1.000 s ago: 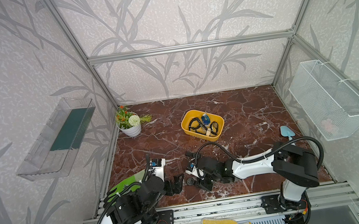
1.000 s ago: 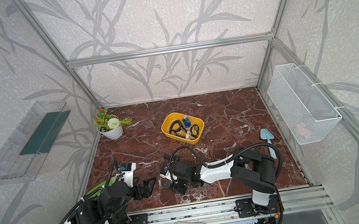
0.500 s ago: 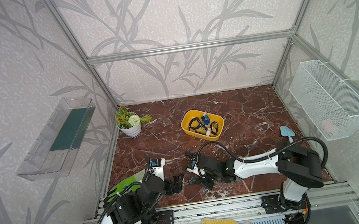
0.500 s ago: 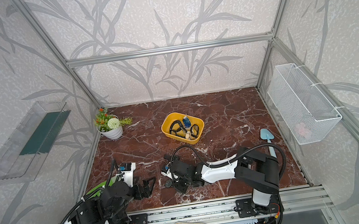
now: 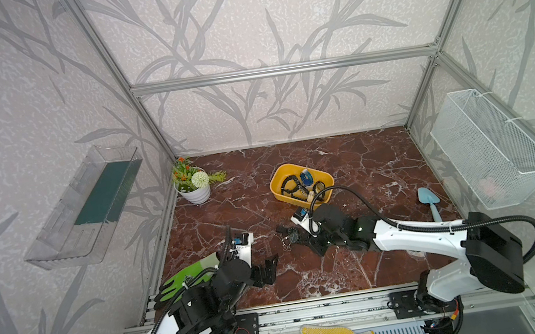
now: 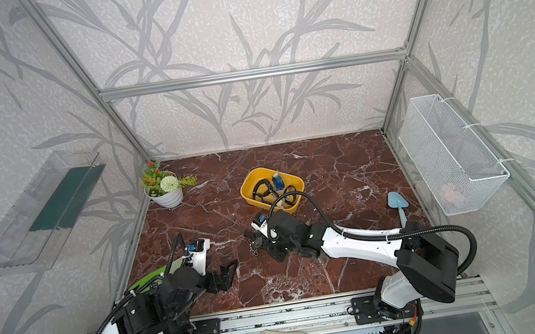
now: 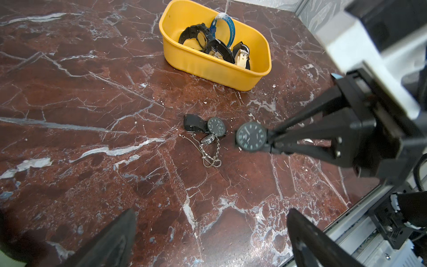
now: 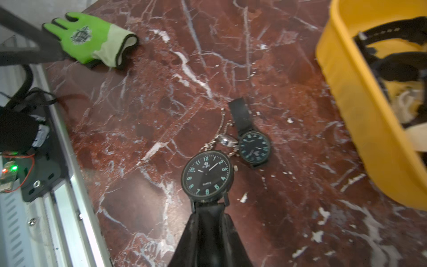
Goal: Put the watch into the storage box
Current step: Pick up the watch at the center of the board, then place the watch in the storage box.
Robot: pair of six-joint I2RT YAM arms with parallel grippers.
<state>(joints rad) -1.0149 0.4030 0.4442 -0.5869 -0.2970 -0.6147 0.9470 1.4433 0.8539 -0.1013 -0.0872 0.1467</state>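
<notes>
Right wrist view: watch (image 8: pixel 206 176) is gripped by the right tool (image 8: pixel 209 207) at the strap end, just under the dial. The jaws are nearly shut, w/ only the thin strap between them. The dial looks larger than that of the 2nd watch (image 8: pixel 254 148) next to it, so it is judged to be raised off the table (image 8: pixel 138 104), but light contact can't be ruled out.

Step in hand: grasp made, lift/carry to the box (image 8: pixel 360 129) not yet done. The box stands near, beyond the 2nd watch, and several watches are already seen in it. In a top view the box (image 5: pixel 275 188) sits just past the right tool's wrist.

Next move, as judged:
- the watch is to be raised enough for the dial and hanging strap to clear the box wall;
- it is to be carried over the rim and let go only once above the inside;
- the silver chain piece (image 8: pixel 227 139) lies close by the dial, so a snag is to be watched for on the lift.

Left tool (image 7: pixel 211 211): jaws spread wide, nothing held or touched. It hovers over bare table near the front edge, well apart from the watch.
</notes>
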